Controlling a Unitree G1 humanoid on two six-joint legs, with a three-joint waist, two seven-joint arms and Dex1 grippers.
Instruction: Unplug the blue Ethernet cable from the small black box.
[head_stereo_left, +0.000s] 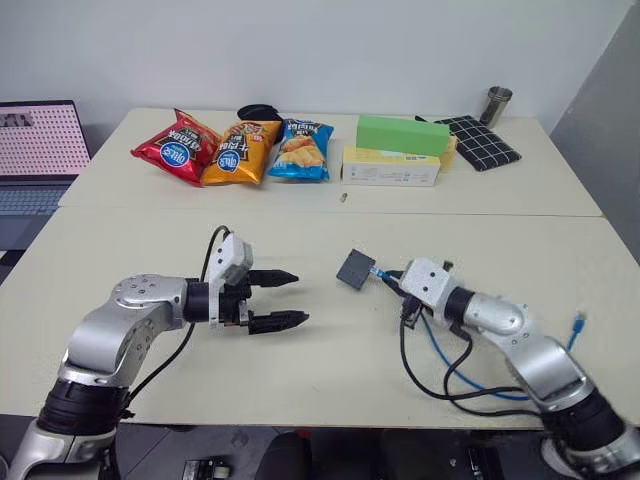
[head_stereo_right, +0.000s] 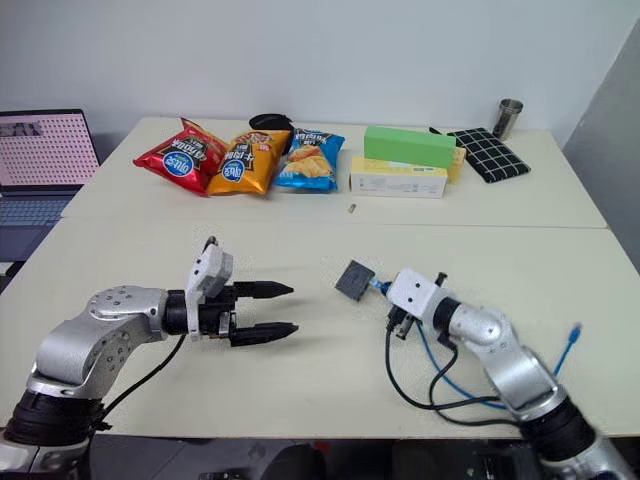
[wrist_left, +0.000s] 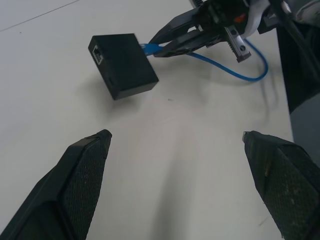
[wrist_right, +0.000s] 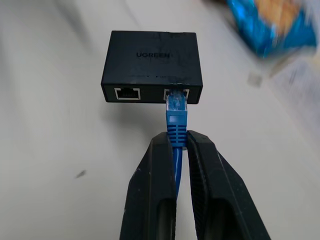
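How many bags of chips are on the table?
3, side by side at the far side of the table: a red bag on the left, an orange bag in the middle, a blue bag on the right.

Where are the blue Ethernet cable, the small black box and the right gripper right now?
blue Ethernet cable (wrist_right: 176, 121): right wrist view, on its plug boot.
small black box (wrist_right: 154, 59): right wrist view, on its top face.
right gripper (wrist_right: 177, 146): right wrist view, between the fingertips pinching the cable.
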